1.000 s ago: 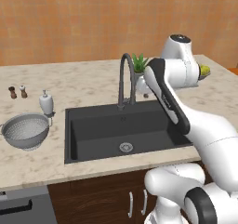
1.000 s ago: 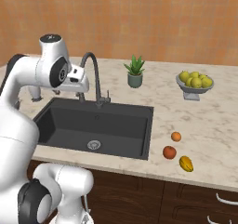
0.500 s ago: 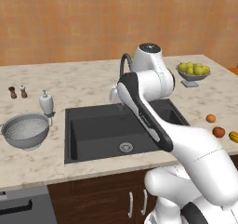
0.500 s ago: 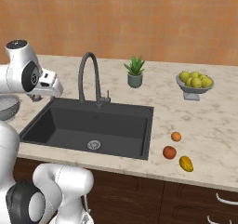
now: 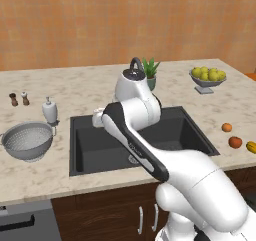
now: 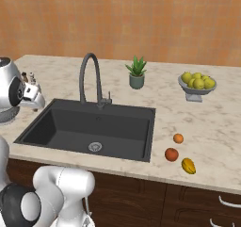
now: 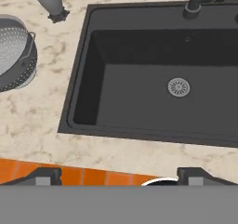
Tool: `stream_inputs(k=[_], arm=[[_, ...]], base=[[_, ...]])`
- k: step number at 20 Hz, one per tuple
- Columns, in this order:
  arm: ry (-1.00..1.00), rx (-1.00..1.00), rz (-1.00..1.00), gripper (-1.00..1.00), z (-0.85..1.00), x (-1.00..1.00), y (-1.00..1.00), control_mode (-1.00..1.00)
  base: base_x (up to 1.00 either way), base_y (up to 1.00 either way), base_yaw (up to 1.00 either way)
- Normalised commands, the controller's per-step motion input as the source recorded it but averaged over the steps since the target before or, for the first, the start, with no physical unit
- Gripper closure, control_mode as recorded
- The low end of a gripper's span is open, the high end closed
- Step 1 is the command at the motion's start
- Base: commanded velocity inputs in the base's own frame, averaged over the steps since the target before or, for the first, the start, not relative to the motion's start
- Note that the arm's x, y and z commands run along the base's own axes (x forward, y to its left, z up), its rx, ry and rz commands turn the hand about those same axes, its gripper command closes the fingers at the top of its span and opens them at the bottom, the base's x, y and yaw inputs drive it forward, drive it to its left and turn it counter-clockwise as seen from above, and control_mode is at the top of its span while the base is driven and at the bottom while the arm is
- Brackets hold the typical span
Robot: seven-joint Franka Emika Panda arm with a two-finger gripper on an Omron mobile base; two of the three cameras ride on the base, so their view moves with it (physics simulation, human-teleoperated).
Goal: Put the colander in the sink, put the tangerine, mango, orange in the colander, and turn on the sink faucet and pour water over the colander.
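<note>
Swinging leftward since a second ago, our arm has carried its head from the middle of the sink across to the basin's left end, and our claw (image 7: 119, 177) has spread a touch wider on the way. We see its two dark tips far apart at the bottom of the hand view, wide open with nothing between them, hanging over the front strip of the table (image 5: 90, 92) near the sink's left front corner.

We take the table first: beige marbled stone running the width of both base views. Set into it is the sink (image 6: 61, 127), a dark rectangular basin with a round steel drain on its floor and nothing else inside. Behind its back rim rises the sink faucet (image 6: 89, 77), a tall dark gooseneck; no stream falls from the spout.

Our colander (image 5: 27, 141) stands on the table left of the sink, well apart from the basin edge, upright and empty; in the hand view it sits at the left edge. Just behind it is a small white soap dispenser (image 5: 49, 111), and farther left two little shakers (image 5: 18, 99).

On the right side we see a footed fruit bowl (image 5: 208, 78) of yellow-green fruit and a small potted plant (image 6: 137, 74). Near the front right edge lie the orange (image 6: 172, 154), the mango (image 6: 188, 166) and the tangerine (image 6: 178, 138), close together, none touching.
</note>
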Motion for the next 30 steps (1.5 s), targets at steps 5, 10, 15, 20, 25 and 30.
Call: stream_inputs(k=[5,10,15,20,25,30], arm=[[0.0,0.04,0.0,-1.0,-0.11,-0.09,0.7,-1.0],[0.0,0.07,0.0,-1.0,0.0,-0.04,0.66,-1.0],[0.01,0.04,-0.01,-1.0,-0.04,0.0,0.56,-1.0],[0.0,0.0,0.0,-1.0,-0.11,0.14,0.36,-1.0],[0.0,0.0,0.0,-1.0,-0.18,0.35,0.23,-1.0],[0.03,0.0,0.0,-1.0,-0.22,0.38,0.2,-1.0]], base=[[0.0,0.0,0.0],[0.0,0.0,0.0],[0.0,0.0,0.0],[0.0,0.0,0.0],[0.0,0.0,0.0],[0.0,0.0,0.0]])
